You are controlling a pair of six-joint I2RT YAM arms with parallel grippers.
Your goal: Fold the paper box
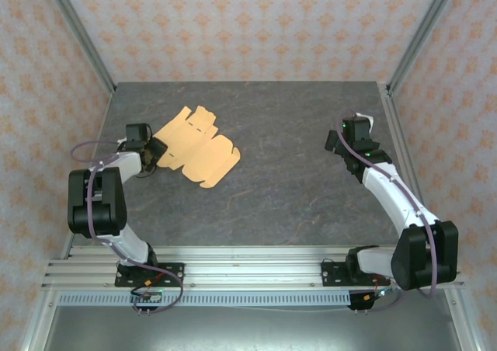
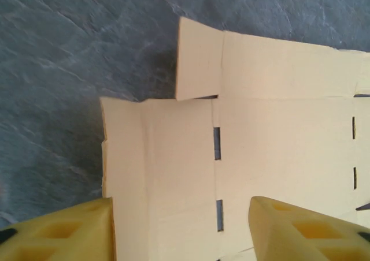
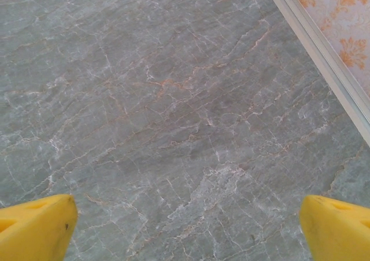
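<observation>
Paper box (image 1: 198, 145) flat, unfolded, left of centre on table (image 1: 303, 196), toward far edge. Left gripper (image 1: 158, 154) at box's left edge, fingers spread over card. Right gripper (image 1: 339, 143) spread wide near right edge, well apart from box.

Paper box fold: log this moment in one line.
tan kraft-card paper box: unfolded sheet | left gripper: open, over its edge | right gripper: open, over grey table

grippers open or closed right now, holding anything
left gripper: open, over the paper box, gripping nothing
right gripper: open, holding nothing, above the table
</observation>
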